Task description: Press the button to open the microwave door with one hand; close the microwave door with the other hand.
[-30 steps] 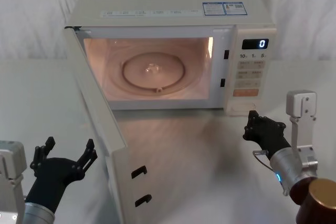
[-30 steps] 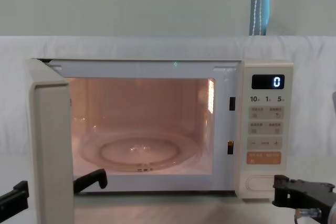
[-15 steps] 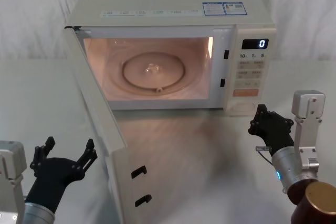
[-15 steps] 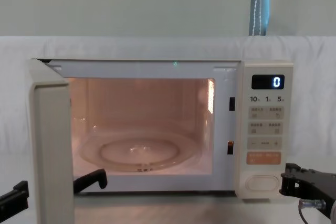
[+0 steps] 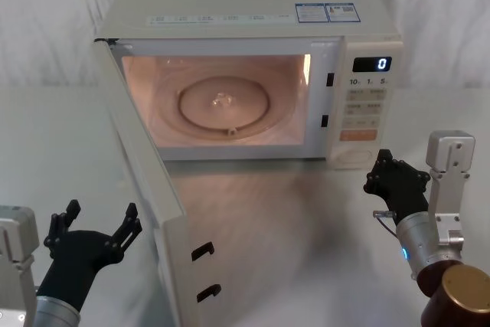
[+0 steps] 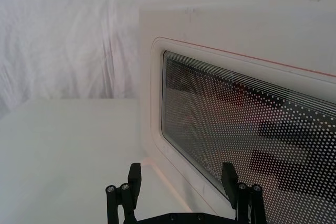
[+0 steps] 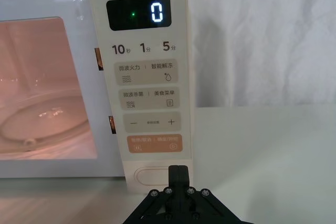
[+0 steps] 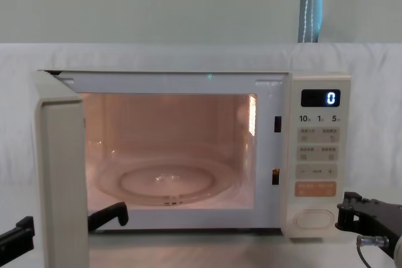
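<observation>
The microwave door (image 5: 149, 189) stands swung open toward my left, with its dark glass window (image 6: 236, 124) facing my left gripper. My left gripper (image 5: 102, 214) hovers open just outside the door's outer face, and its fingers (image 6: 135, 171) show in front of the window frame. The cream oval button (image 5: 354, 157) sits at the bottom of the control panel, below the orange key (image 7: 154, 144). My right gripper (image 5: 381, 160) is shut, holding nothing, a short way in front of the panel's lower right corner. In the right wrist view the right gripper (image 7: 177, 171) points at the right end of the button (image 7: 152, 176).
The microwave's lit cavity holds a glass turntable (image 5: 223, 103). The display (image 8: 321, 98) reads 0. Two latch hooks (image 5: 203, 250) stick out of the door's free edge. A white cloth hangs behind the microwave.
My right gripper has drawn back a little from the button and shifted to the right. The left gripper and the open door have not moved.
</observation>
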